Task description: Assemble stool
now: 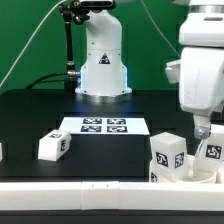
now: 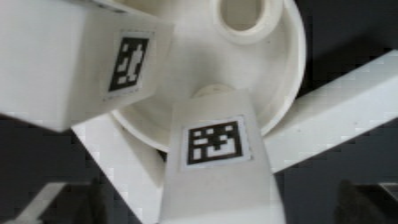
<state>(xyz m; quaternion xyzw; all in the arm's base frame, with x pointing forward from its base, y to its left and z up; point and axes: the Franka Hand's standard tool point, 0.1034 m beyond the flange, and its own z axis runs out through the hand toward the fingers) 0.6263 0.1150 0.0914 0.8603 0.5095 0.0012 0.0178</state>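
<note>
White plastic legs (image 1: 169, 153) bore black-and-white square tags. In the exterior view's lower right, the gripper (image 1: 201, 133) hung among them; its fingers were spread open.

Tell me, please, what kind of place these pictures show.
Most likely a robotics laboratory bench. The robot arm's base stands on a black table, a marker board printed with square tags lies flat near it, and a loose white leg bearing a similar tag lies on the table.
</note>
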